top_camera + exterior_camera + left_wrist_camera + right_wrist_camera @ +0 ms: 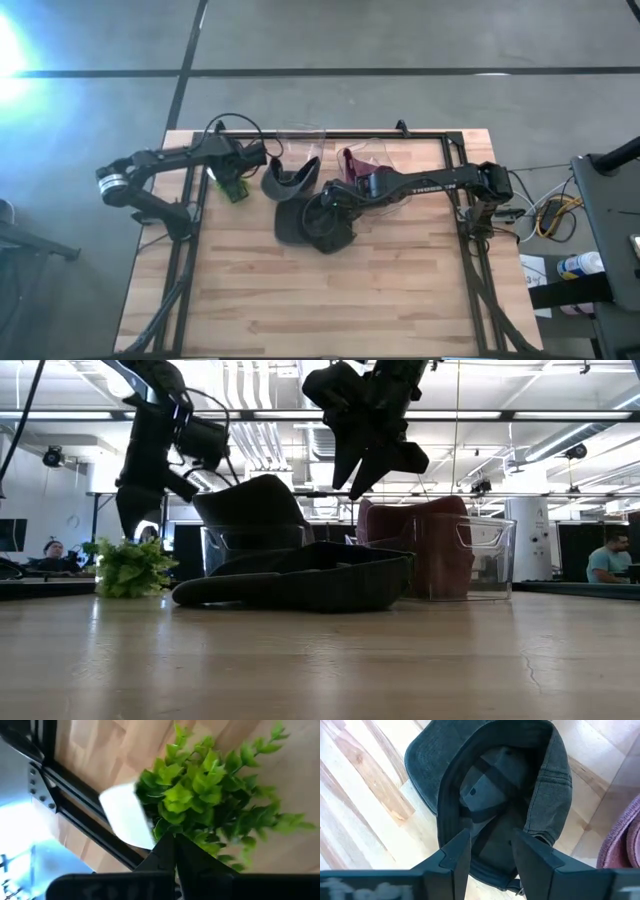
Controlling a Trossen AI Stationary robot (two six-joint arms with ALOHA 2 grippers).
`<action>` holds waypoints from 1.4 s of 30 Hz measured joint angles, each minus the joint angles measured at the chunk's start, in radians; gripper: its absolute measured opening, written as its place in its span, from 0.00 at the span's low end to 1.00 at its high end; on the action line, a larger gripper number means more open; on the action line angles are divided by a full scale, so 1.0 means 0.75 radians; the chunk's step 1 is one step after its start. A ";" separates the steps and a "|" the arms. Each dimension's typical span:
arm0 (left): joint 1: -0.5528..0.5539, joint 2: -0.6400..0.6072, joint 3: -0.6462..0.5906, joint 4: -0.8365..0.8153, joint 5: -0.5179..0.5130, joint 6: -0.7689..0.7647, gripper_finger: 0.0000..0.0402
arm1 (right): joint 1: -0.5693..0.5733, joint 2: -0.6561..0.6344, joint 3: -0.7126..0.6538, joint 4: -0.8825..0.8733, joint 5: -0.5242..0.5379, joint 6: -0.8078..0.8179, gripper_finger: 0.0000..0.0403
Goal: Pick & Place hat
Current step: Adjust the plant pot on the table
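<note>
A dark hat (300, 226) lies on the table with its hollow side up (490, 795), resting on its crown and brim (300, 575). My right gripper (490, 852) hangs open well above it (365, 475), both fingers over its hollow and clear of it. At the far left, my left gripper (174, 842) is shut right over a small green plant (236, 189), its tips at the top leaves (130, 528). My left gripper's shut fingertips (167, 851) stand at the plant's upper leaves (185, 827), slanting down from above. The fingers themselves hide the tips, so I cannot tell whether they touch or pinch a leaf. The plant rests on the table.
Behind the hat stand two clear bins: one (255, 542) holds another dark hat (288, 180), the other (465, 555) a maroon hat (358, 168). A black frame rail (330, 134) runs along the far edge. Bare wood lies toward the near edge (320, 300).
</note>
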 joint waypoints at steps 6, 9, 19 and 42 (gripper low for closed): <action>0.010 -0.025 0.148 -0.079 0.027 0.006 0.00 | 0.001 0.000 0.000 0.000 0.000 0.001 0.34; 0.036 -0.048 0.231 -0.110 0.067 0.013 0.00 | 0.001 0.000 0.000 0.000 0.000 0.002 0.34; 0.192 -0.076 0.140 -0.106 0.121 0.032 0.00 | 0.001 0.000 -0.001 0.001 -0.001 0.005 0.34; 0.254 -0.284 -0.012 0.187 0.340 -0.272 0.00 | 0.001 0.000 -0.001 0.034 0.066 0.017 0.34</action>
